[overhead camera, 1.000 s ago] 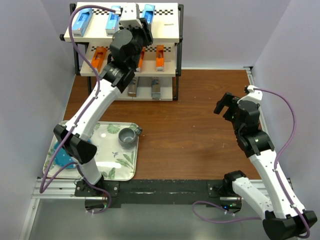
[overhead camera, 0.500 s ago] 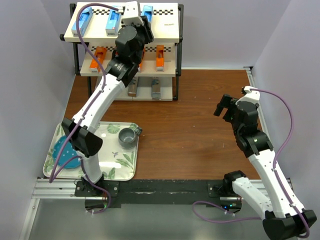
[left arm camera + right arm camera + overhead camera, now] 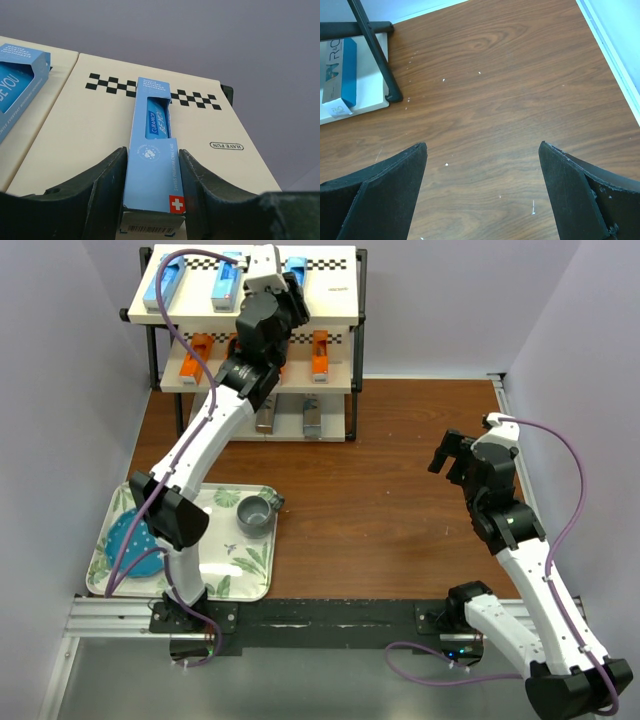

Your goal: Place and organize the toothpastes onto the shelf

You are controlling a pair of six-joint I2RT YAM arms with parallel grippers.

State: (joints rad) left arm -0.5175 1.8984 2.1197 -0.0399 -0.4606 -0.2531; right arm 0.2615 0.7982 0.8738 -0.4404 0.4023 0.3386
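Note:
The shelf (image 3: 338,302) stands at the far left of the table. Its top board (image 3: 90,125) holds three light blue toothpastes (image 3: 160,282). Orange ones (image 3: 320,355) lie on the middle tier and dark metallic ones (image 3: 312,420) on the bottom tier. My left gripper (image 3: 291,285) is over the top board, opening around the rightmost light blue toothpaste (image 3: 152,165), which lies flat on the board; both fingers (image 3: 102,180) are at its sides. My right gripper (image 3: 447,452) is open and empty above the bare table (image 3: 482,165). A dark blue toothpaste (image 3: 341,75) on the bottom board shows in the right wrist view.
A leaf-patterned tray (image 3: 212,582) lies at the near left with a grey cup (image 3: 255,515) and a round blue plate (image 3: 130,545) on it. The shelf's black leg (image 3: 377,55) stands left of my right gripper. Walls enclose the table on both sides.
My left arm has reached a little farther back over the top board with the light blue toothpaste. The right arm has hardly moved.

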